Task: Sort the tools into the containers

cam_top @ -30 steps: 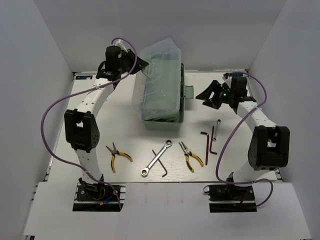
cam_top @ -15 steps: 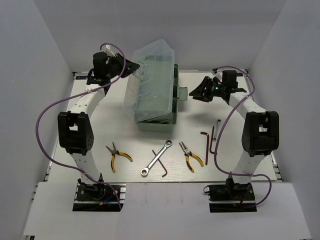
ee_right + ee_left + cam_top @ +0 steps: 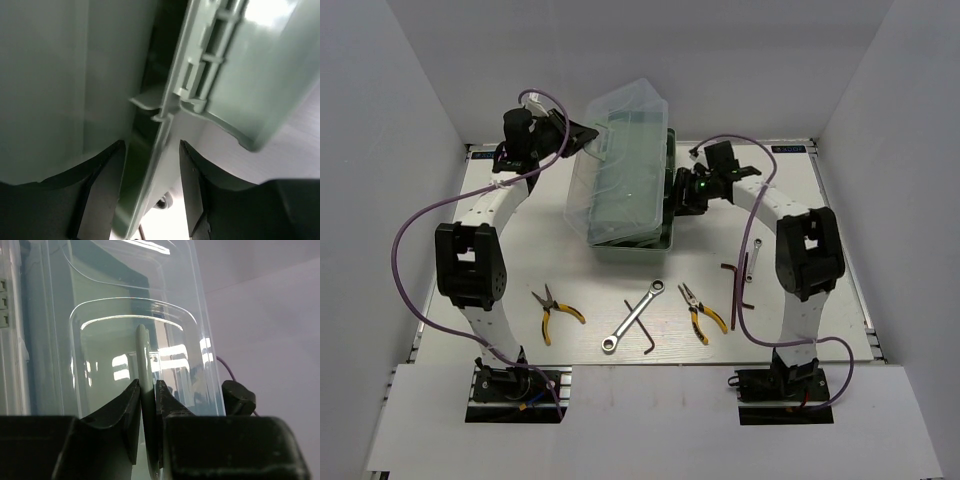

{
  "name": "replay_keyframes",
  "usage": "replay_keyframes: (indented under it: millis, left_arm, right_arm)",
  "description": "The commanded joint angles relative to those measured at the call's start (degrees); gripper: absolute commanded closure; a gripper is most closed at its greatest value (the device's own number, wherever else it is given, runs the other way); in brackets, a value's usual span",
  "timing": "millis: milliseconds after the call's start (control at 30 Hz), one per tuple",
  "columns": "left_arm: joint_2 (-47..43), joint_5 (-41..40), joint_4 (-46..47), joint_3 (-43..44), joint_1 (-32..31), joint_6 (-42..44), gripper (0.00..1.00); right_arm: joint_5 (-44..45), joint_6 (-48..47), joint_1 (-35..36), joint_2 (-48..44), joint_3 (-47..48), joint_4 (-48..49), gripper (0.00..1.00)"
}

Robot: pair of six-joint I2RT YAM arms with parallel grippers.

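Swinging in from the right edge of the tabletop (image 3: 545,240), the right tool (image 3: 152,145) is now straddling the right wall of the mint toolbox (image 3: 632,246), jaws parted and not yet pinching it. The left tool (image 3: 147,386) is staying clenched on a thin green tab of the clear lid (image 3: 620,150), holding it raised over the box at the far middle. The pliers (image 3: 557,313), ratchet wrench (image 3: 635,318), hex keys (image 3: 739,285) and small rod (image 3: 751,257) are lying unsorted toward the near edge. The arms are seemingly finishing the opening, and sorting has not begun.
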Motion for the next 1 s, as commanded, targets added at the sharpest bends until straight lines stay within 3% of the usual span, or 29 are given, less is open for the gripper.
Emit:
replay_keyframes:
  millis: [0, 133, 167, 233, 267, 367, 967]
  left_arm:
    - [-4.63, 2.84, 4.53, 0.06, 0.97, 1.06, 1.0]
    - [-4.63, 3.37, 4.53, 0.06, 0.97, 1.06, 1.0]
    - [-5.15, 3.37, 5.06, -0.55, 0.97, 1.06, 1.0]
    - [-5.68, 3.9, 5.67, -2.31, 1.5, 1.06, 1.0]
    - [-6.3, 3.9, 5.68, -2.84, 2.1, 1.06, 1.0]
    - [-7.35, 5.04, 7.52, -5.21, 3.16, -0.07, 1.0]
    - [-8.59, 12.86, 25.45, -18.66, 7.91, -10.8, 1.0]
  right_arm:
    - [8.27, -2.66, 2.42, 1.59, 2.95, -5.54, 0.46]
    - [14.94, -3.89, 4.7, 3.08, 4.18, -8.0, 0.51]
    - [16.37, -4.07, 5.14, 3.43, 4.79, -8.96, 0.63]
    - [20.57, -4.07, 5.59, 3.44, 5.06, -9.41, 0.74]
    - [21.38, -4.24, 5.67, 3.44, 5.24, -9.76, 0.87]
    - [25.33, -4.94, 5.41, 2.65, 4.98, -10.29, 0.99]
    - [42.22, -5.74, 3.48, -4.12, -1.44, -5.02, 1.0]
